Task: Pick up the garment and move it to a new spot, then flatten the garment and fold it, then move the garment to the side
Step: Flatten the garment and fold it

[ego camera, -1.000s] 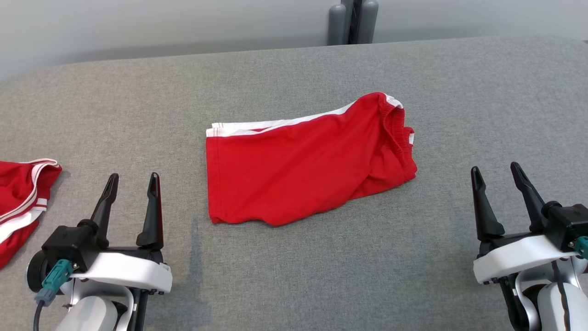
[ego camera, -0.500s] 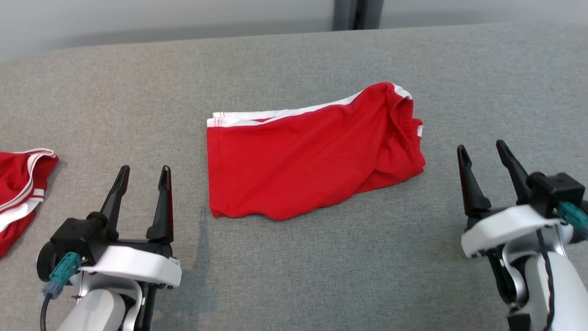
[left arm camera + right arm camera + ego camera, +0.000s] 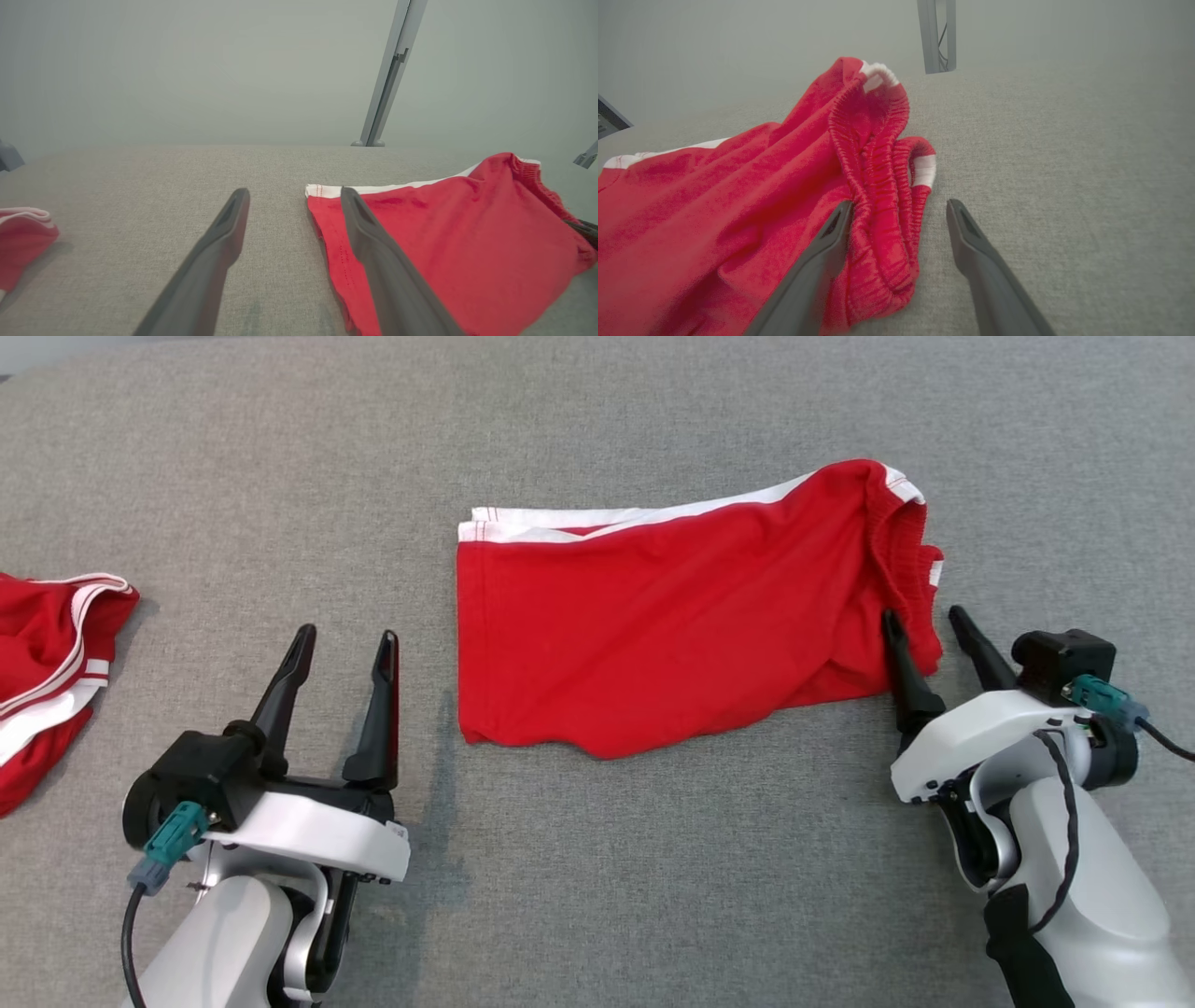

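The garment is a pair of red shorts with white side stripes, lying folded on the grey table, waistband to the right. My right gripper is open at the waistband end, its left finger over the red cloth and its right finger beyond the edge. In the right wrist view the elastic waistband bunches between the spread fingers of the right gripper. My left gripper stands open left of the garment's hem, apart from it. In the left wrist view the left gripper frames bare table beside the hem.
Another red garment with white stripes lies at the table's left edge. A grey post rises behind the table's far edge. The grey fabric table top runs wide in front of the shorts.
The head camera has tilted down, so the whole picture has shifted. My right gripper has moved left and forward onto the waistband end. The left gripper has advanced slightly toward the hem.
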Controlling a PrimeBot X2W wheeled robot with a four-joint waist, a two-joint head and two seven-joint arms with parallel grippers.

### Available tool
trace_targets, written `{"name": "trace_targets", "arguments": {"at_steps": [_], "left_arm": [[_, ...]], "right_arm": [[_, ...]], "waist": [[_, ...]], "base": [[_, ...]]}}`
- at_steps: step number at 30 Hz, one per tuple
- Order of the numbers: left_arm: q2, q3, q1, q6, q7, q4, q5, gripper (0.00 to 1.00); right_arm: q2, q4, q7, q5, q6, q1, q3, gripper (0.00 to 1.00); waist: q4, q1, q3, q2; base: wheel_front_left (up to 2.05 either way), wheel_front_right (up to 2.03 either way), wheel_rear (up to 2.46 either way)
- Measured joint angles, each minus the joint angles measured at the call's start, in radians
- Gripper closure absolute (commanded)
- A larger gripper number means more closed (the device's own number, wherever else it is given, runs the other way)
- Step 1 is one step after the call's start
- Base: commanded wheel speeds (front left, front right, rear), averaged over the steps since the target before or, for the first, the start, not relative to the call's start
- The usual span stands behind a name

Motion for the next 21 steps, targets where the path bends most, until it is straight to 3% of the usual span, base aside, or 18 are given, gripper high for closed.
{"name": "trace_targets", "arguments": {"at_steps": [1,2,3,4,15,21], "left_arm": [[-0.003,-0.001,-0.005,-0.004,-0.003,0.005,0.003,0.0],[-0.006,-0.003,-0.007,-0.005,-0.003,0.01,0.004,0.0],[-0.008,-0.004,-0.009,-0.008,-0.004,0.015,0.004,0.0],[-0.01,-0.004,-0.012,-0.012,-0.006,0.02,0.004,0.0],[-0.013,-0.008,-0.02,-0.025,-0.009,0.037,0.019,0.0],[0.002,-0.009,-0.017,-0.025,-0.007,0.029,0.022,0.0]], "right_arm": [[0.0,0.029,-0.005,0.015,0.0,-0.011,0.007,0.12],[0.0,0.054,-0.016,0.033,0.0,-0.02,0.014,0.55],[0.001,0.075,-0.027,0.052,0.0,-0.027,0.025,0.82],[0.0,0.094,-0.037,0.073,0.0,-0.035,0.037,1.0],[0.001,0.123,-0.12,0.3,0.0,-0.003,0.073,1.0],[0.007,0.107,-0.125,0.325,0.004,0.06,0.006,1.0]], "waist": [[0.003,-0.0001,0.003,0.0],[0.004,0.0,0.006,0.0],[0.005,0.0,0.007,0.0],[0.005,0.0,0.008,0.0],[-0.034,0.0,0.001,0.0],[-0.074,-0.0001,-0.006,0.0001]], "base": [[0.0,0.0,0.0],[0.0,0.0,0.0],[0.0,0.0,0.0],[0.0,0.0,0.0],[0.0,0.0,0.0],[0.0,0.0,0.0]]}}
